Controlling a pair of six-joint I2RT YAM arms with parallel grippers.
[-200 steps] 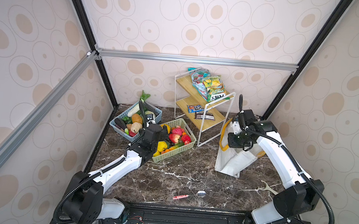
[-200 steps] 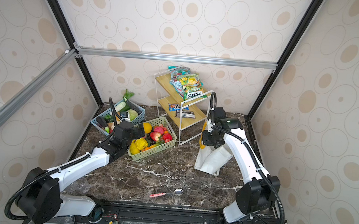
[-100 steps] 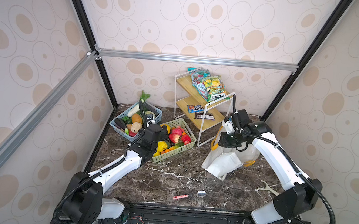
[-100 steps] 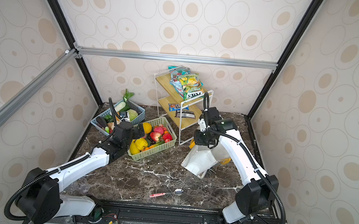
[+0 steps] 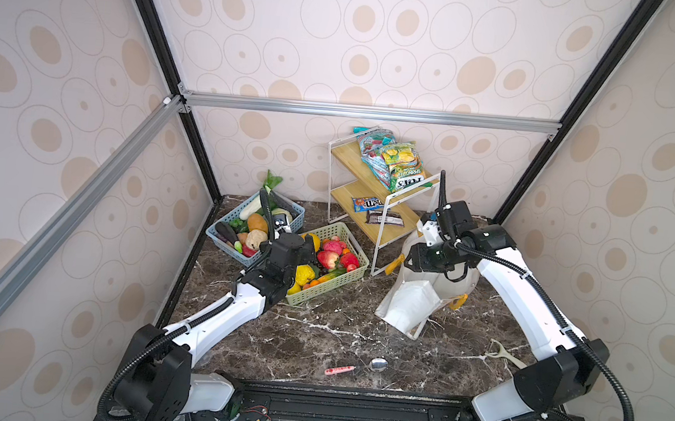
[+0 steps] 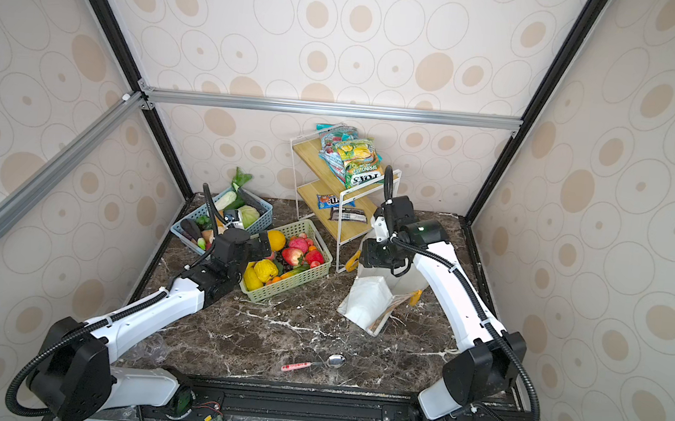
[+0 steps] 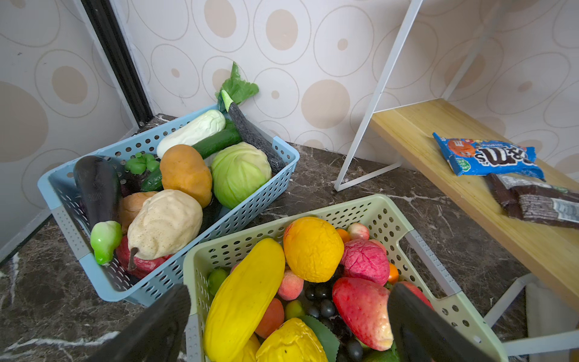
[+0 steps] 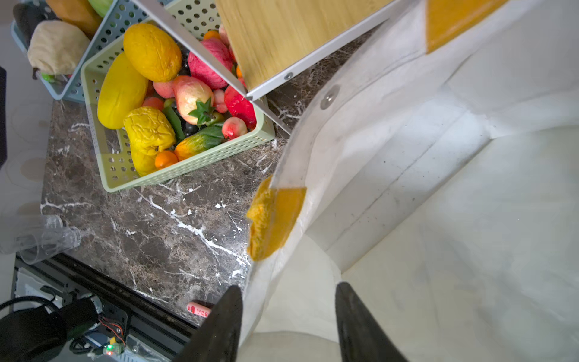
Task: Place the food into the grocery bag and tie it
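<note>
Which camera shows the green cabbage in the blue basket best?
The left wrist view: the cabbage sits large, sharp and almost unobstructed in the blue basket. In a top view the cabbage is small and lacks detail. The right wrist view shows at most a green sliver at its edge.

Beige-dotted walls [image 5: 363,34], aluminium rail [image 5: 369,112], dark marble tabletop [image 5: 316,334] — bamboo shelf rack [image 5: 371,190] behind
</note>
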